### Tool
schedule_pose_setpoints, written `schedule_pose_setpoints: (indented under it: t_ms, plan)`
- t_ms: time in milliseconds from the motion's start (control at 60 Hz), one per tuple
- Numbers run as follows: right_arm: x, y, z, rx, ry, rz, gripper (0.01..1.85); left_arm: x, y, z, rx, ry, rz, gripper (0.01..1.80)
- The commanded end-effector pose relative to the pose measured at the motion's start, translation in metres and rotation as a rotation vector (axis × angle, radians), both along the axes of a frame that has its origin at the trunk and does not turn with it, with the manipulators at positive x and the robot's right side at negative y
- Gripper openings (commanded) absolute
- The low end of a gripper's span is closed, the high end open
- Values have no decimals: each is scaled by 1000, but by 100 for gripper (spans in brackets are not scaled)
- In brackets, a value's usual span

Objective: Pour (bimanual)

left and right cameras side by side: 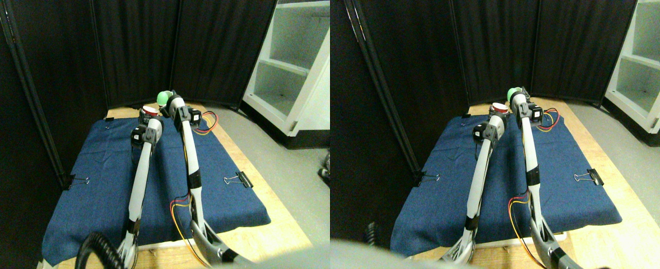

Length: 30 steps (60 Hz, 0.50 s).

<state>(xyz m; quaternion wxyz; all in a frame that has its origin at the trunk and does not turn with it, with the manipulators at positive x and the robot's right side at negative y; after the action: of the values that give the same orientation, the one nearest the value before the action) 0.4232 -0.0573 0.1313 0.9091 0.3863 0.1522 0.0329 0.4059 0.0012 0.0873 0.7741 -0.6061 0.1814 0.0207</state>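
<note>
At the far end of the blue cloth (106,168), a red cup with a white rim (149,110) stands right at the tip of my left gripper (145,116). The gripper's wrist hides the lower part of the cup. Just to the right and a little higher, a green cup (163,97) hangs in the air against the black curtain. My right gripper (169,101) is shut on the green cup and holds it close above and beside the red cup. Both pale arms stretch forward side by side across the cloth.
The cloth lies on a wooden board (277,224), held by binder clips at the left (78,180) and right (239,179). Black curtain panels (139,50) close off the back and left. A white shelf unit (296,67) stands at the right on grey floor.
</note>
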Motion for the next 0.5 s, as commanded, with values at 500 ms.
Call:
schedule_pose_setpoints:
  t_ms: [500]
  plan:
    - [-9,-1,19,-151,-74,74,33,1,-2,2,-12,-29,19,33]
